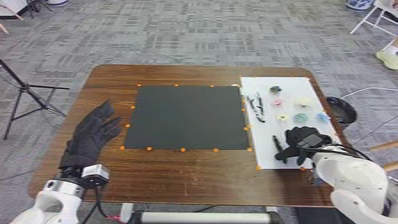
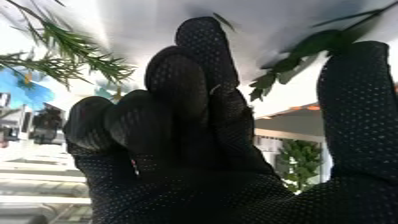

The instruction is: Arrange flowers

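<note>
Over the near part of the white board [image 1: 266,161], my right hand [image 1: 306,142] is low beside a thin dark stem [image 1: 278,143]. In the right wrist view, my right hand [image 2: 200,135] is open, thumb spread from the fingers, with a leafy green sprig [image 2: 306,49] beyond the gap. A needle-leaved sprig [image 2: 75,47] and a blue flower [image 2: 25,89] also show there. Farther up the board lie pink [image 1: 277,102], cream [image 1: 304,102], yellow-centred [image 1: 283,117], teal [image 1: 300,118] and blue [image 1: 322,118] blooms. My left hand [image 1: 89,134] hovers open, left of the black square [image 1: 187,117].
Long dark-and-white items [image 1: 257,107] and a small dark bloom [image 1: 275,89] lie on the board. Orange markers edge the black square and board. A black bin [image 1: 342,111] stands off the table's right side, and a tripod [image 1: 31,90] stands off its left.
</note>
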Controlling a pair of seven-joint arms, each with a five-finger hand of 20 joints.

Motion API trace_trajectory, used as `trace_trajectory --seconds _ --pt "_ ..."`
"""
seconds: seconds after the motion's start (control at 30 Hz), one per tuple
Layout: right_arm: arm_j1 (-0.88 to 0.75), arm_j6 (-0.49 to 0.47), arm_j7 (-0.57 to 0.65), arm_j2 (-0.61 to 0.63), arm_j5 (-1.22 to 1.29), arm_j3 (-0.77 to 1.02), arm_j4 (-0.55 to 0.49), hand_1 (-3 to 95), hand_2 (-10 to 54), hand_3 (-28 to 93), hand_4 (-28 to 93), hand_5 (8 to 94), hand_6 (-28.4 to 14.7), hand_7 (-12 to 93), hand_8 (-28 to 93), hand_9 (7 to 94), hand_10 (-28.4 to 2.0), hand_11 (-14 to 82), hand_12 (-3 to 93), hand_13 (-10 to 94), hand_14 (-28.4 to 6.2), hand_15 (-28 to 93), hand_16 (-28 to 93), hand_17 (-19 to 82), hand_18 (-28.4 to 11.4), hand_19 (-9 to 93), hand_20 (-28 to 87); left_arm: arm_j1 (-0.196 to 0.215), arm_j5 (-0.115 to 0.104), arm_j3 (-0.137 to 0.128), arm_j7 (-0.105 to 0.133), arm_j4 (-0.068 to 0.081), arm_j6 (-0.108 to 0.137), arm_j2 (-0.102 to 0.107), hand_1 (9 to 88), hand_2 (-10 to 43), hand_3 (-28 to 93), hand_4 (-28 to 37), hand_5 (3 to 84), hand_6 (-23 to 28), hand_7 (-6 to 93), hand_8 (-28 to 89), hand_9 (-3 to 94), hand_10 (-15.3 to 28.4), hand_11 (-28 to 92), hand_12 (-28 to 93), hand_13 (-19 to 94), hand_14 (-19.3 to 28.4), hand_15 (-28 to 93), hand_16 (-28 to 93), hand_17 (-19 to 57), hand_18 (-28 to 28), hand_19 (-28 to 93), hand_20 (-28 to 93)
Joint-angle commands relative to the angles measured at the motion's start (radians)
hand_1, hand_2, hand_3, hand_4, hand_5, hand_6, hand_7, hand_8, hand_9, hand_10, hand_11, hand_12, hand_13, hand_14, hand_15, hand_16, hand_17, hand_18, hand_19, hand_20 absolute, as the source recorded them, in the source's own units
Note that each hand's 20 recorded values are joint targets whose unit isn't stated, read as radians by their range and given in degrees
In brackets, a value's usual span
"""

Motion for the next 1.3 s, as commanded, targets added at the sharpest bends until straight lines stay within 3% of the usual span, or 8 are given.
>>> trace_trajectory --seconds 0.03,0.27,0.43,0.53,0.67,0.8,1.03,1.3 --pt "-0.048 -0.108 -0.007 -0.036 0.000 -0.146 0.063 19.5 -8.7 74 -28 73.3 0.2 65 -17 77.9 -13.4 60.5 32.7 70 -13.7 80 33 43 -21.1 93 62 -0.005 0.002 0.006 -0.007 0.002 -0.020 -0.009 29.3 -6.2 65 -25.4 21.9 1.8 18.0 -9 16.1 9.7 15 18 15 12.6 25 6 -10.1 19.2 38 12" --pt "-0.083 -0.155 -0.021 -0.042 0.021 -0.153 0.024 22.3 -9.5 76 -28 80.4 2.0 64 -15 85.6 -10.8 60.8 33.2 77 -12.2 81 34 50 -21.0 93 69 0.002 0.000 0.004 -0.005 -0.001 -0.017 -0.011 29.1 -6.2 65 -25.5 21.9 1.8 18.0 -9 16.2 9.8 15 18 15 12.6 25 6 -10.1 19.2 38 12" --pt "-0.084 -0.160 -0.012 -0.057 0.017 -0.161 0.035 30.1 -9.5 78 -26 83.1 2.9 55 -14 86.8 -10.7 60.1 34.3 79 -11.2 80 34 52 -20.6 93 70 0.000 -0.001 0.004 -0.010 0.000 -0.018 -0.014 29.1 -6.0 65 -25.6 22.0 1.8 17.9 -9 16.2 9.7 15 18 15 12.7 25 6 -10.2 19.2 38 12" --pt "-0.080 -0.152 -0.020 -0.062 -0.030 -0.168 0.048 40.0 -9.5 77 -26 79.9 2.3 48 12 84.5 -10.6 60.8 36.1 78 -10.6 80 35 51 -20.0 93 70 0.001 -0.001 0.004 -0.011 -0.001 -0.018 -0.015 29.0 -6.0 65 -25.6 22.0 1.8 17.9 -9 16.2 9.7 15 18 15 12.7 25 6 -10.2 19.2 38 12" --pt "-0.082 -0.103 -0.034 -0.067 -0.034 -0.157 0.064 44.7 -9.5 78 -24 76.1 1.4 50 17 80.9 -9.6 67.4 41.5 76 -10.0 82 37 50 -19.7 93 71 0.004 -0.004 0.003 -0.007 -0.002 -0.017 -0.013 28.8 -5.7 65 -25.6 22.0 1.8 17.9 -9 16.2 9.7 15 18 15 12.7 25 6 -10.2 19.2 38 12" --pt "-0.093 0.038 -0.040 -0.064 -0.054 -0.148 0.077 43.4 -9.5 80 -18 72.5 -0.2 55 20 79.7 -9.0 71.1 47.9 75 -9.6 84 37 49 -19.6 93 72 -0.003 -0.007 0.000 -0.001 0.000 -0.012 -0.007 28.8 -5.6 65 -25.7 22.0 1.8 17.9 -9 16.3 9.7 15 18 15 12.7 25 5 -10.2 19.2 38 12" --pt "-0.102 0.295 -0.054 -0.066 -0.050 -0.085 0.073 41.3 -9.5 82 -12 72.4 -0.7 60 22 82.1 -8.6 74.0 48.5 79 -8.3 85 36 53 -19.7 93 74 0.001 -0.007 -0.010 0.006 -0.002 -0.006 -0.002 28.6 -5.3 65 -25.6 22.1 1.8 17.9 -9 16.3 9.7 15 18 15 12.7 25 6 -10.2 19.2 38 12" --pt "-0.075 0.439 -0.086 -0.061 -0.043 -0.024 0.045 41.1 -9.5 83 -11 73.1 -1.4 60 22 82.8 -8.6 74.1 48.2 79 -8.1 85 36 54 -19.7 93 74 -0.005 -0.011 -0.004 0.007 0.000 -0.004 0.001 28.6 -5.3 65 -25.7 22.1 1.8 17.8 -9 16.3 9.7 15 18 15 12.7 25 6 -10.2 19.2 38 12"
